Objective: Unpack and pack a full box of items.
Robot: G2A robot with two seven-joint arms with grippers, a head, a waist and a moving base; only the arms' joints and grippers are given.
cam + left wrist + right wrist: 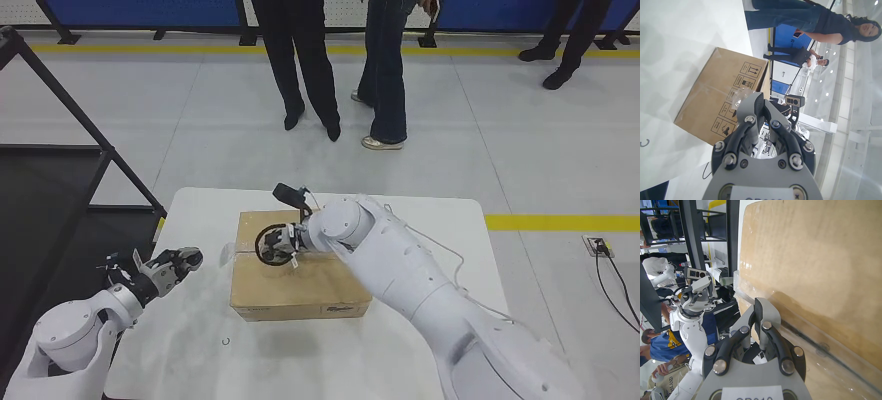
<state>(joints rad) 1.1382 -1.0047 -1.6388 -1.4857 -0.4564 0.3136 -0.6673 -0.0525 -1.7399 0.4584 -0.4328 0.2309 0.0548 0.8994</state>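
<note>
A closed brown cardboard box [300, 285] stands in the middle of the white table [420, 220]. Clear tape [810, 340] runs along its top seam, and a loose end [736, 281] sticks out past the box edge. My right gripper [275, 245] rests over the box top near its left end, shut [758, 302], right beside the taped seam. My left gripper [190, 258] hovers off the box's left side, pointing at it, nearly shut [762, 99]. A crumpled bit of clear tape [739, 96] shows by its fingertips; whether it is held is unclear. The box side [719, 91] carries printed handling symbols.
A small C-shaped ring [226, 342] lies on the table in front of the box. A black metal frame [100, 150] stands left of the table. People stand on the floor beyond the far edge.
</note>
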